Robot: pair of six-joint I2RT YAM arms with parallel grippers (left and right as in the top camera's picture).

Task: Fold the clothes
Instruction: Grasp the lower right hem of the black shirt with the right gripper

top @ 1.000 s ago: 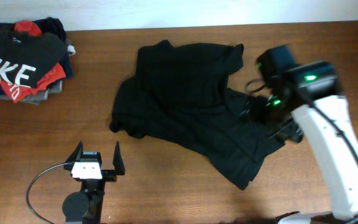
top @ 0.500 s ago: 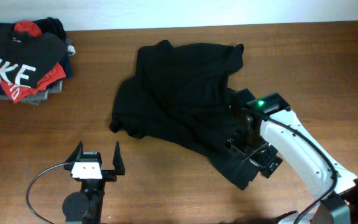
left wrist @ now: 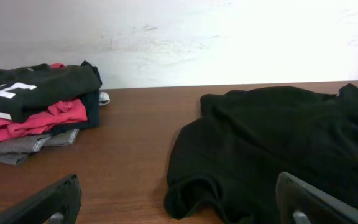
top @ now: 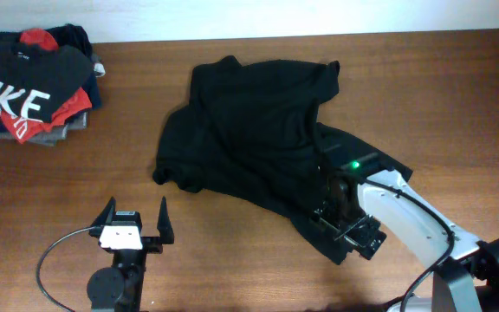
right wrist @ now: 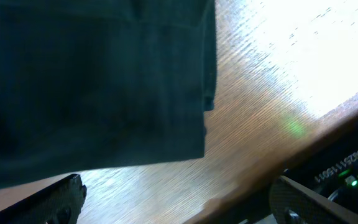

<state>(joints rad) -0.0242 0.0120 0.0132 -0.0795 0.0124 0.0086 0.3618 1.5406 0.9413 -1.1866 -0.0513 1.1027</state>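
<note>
Loose garments: one, black T-shirt (top: 249, 130), heaped at table centre.
Folded garments: four counted in one stack (top: 33, 87) at 10 o'clock. One black NIKE shirt (top: 24, 74) on top, one red garment (left wrist: 42, 118), one grey garment (left wrist: 23, 146), one dark navy garment (top: 76, 36). Can't tell if more underneath.
Robot arms: two, left arm (top: 115, 277) at 7 o'clock, right arm (top: 414, 217) at 4 o'clock.
Grippers: two, left gripper (top: 136, 212) and right gripper (right wrist: 176, 183), two fingers each.
Green light (top: 354, 165): one, on right arm.
Cable loop (top: 55, 251): one, at 7 o'clock.
Wooden table (top: 232, 260): one.

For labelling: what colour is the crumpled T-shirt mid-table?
The crumpled soft T-shirt is plain black, clearest overhead.
</note>
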